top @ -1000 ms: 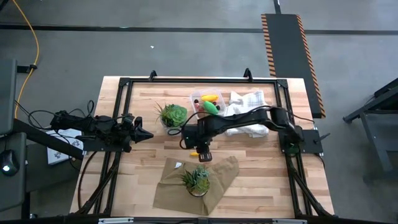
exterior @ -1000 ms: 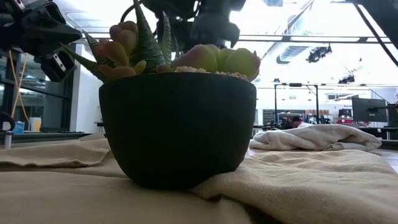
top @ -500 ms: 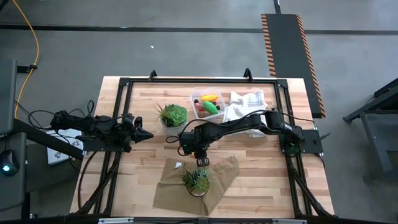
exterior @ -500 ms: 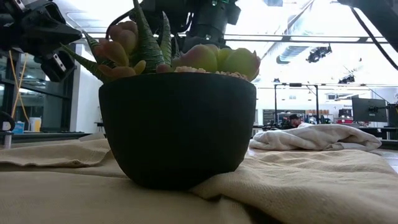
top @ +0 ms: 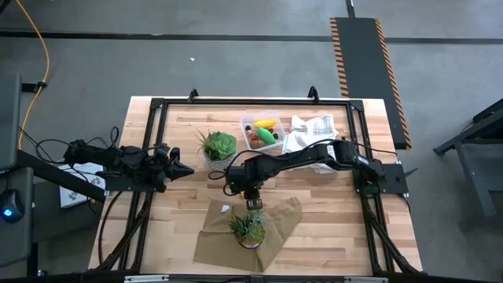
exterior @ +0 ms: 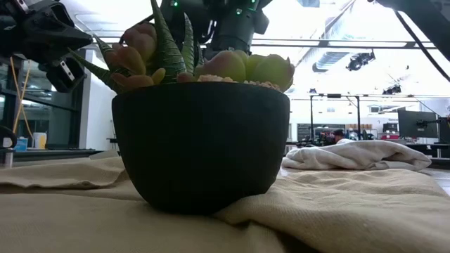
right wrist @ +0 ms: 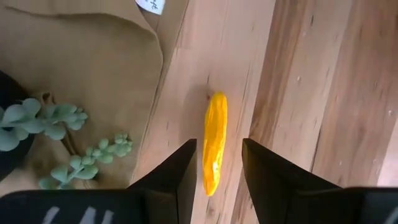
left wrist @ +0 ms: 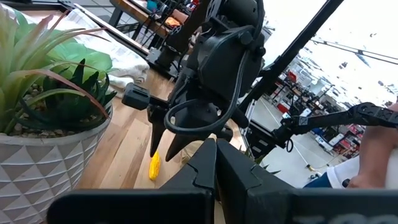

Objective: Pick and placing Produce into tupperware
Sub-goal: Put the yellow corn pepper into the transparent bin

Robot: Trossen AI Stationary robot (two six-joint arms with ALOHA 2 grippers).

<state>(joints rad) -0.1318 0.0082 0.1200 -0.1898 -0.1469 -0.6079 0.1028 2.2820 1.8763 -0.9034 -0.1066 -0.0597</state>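
A yellow oblong piece of produce (right wrist: 214, 143) lies flat on the bare wood beside the brown cloth (right wrist: 81, 81). My right gripper (right wrist: 216, 163) points down over it, open, one finger on each side of the piece. In the left wrist view the fingertips (left wrist: 155, 138) stand just above the piece (left wrist: 154, 165), apart from it. The clear tupperware (top: 262, 131) sits at the far middle of the table with yellow, green and red pieces inside. My left gripper (left wrist: 214, 163) waits shut at the table's left (top: 187, 170), pointing level.
A leafy plant in a white pot (top: 218, 146) stands left of the tupperware, and a white cloth (top: 310, 130) lies to its right. A succulent in a black pot (top: 250, 228) sits on the brown cloth (top: 275, 224), close to my right gripper on its near side.
My right gripper has sunk toward the table and shifted a little toward the near edge, coming down over the yellow piece. The piece has stayed where it was.
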